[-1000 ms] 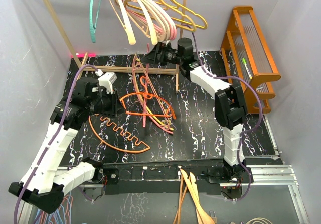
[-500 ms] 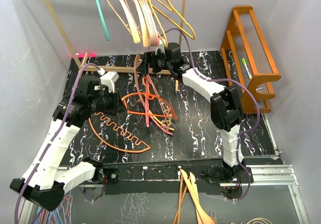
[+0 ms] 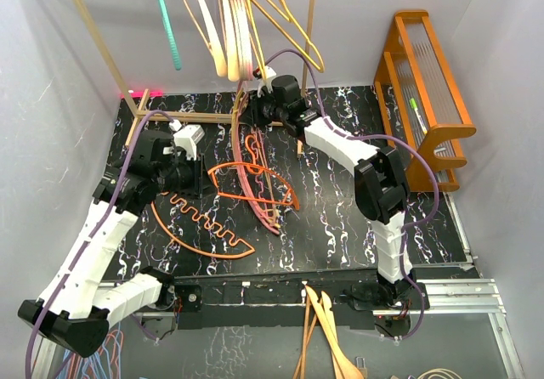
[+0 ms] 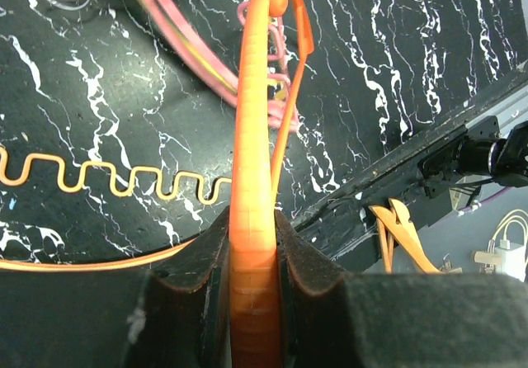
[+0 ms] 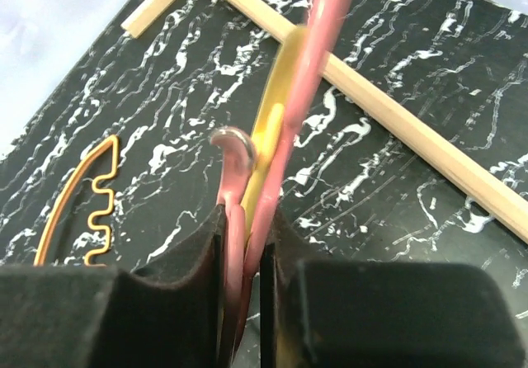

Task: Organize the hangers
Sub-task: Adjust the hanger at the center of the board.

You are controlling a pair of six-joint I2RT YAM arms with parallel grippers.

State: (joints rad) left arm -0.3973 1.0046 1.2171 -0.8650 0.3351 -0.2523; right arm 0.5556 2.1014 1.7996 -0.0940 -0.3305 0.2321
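Pincer on the right arm, clenched on the pink hanger near its hook, sits directly below the hung hangers, the hanger's long axis running down toward the desk; left pincer grasps the orange hanger.

Left gripper, right gripper: both tightly clamped

Pads on the left claw are matt black foam, kinda coarse. The orange hanger between them is plastic, finely ridged with a soft sheen. In the right claw, the pink hanger is smooth glossy plastic, and the hook beside it looks like shiny metal. Just past that claw there's a pale bare-wood strip, matt.
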